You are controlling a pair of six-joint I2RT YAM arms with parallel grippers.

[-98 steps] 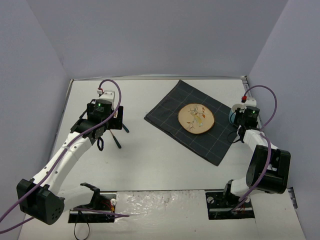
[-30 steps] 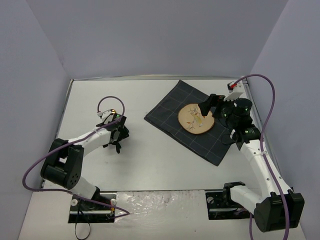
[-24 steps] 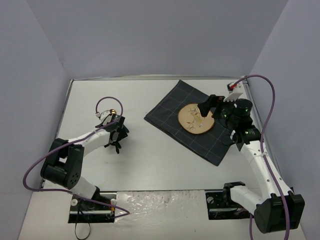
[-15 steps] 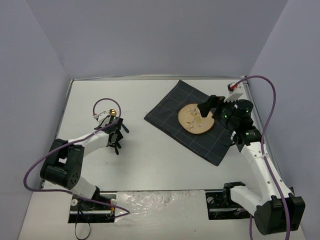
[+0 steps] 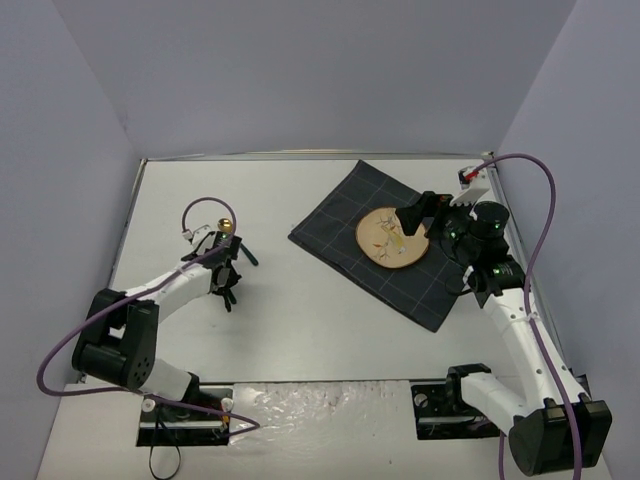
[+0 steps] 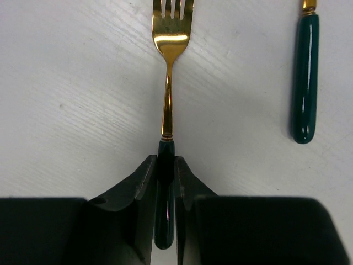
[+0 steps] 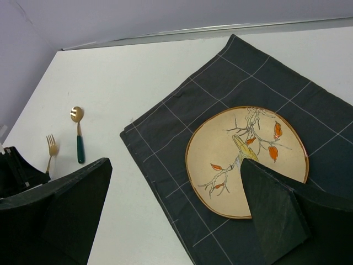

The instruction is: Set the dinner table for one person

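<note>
Left wrist view: the fork (image 6: 168, 99), on the dinner table (image 6: 83, 110) near its left edge, is pinched at its green handle by the nearly closed left gripper (image 6: 166, 182). Drooping or slipping of the unsupported head is risked on lifting.

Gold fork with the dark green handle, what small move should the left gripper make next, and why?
Probably lift straight up a little: the left gripper is shut on the green handle of the gold fork, which lies flat on the white dinner table, apart from the round beige plate.

Gold-and-green fork (image 6: 168, 83), dark grey checked cloth (image 7: 176, 127), cream branch-patterned plate (image 7: 220, 149)
</note>
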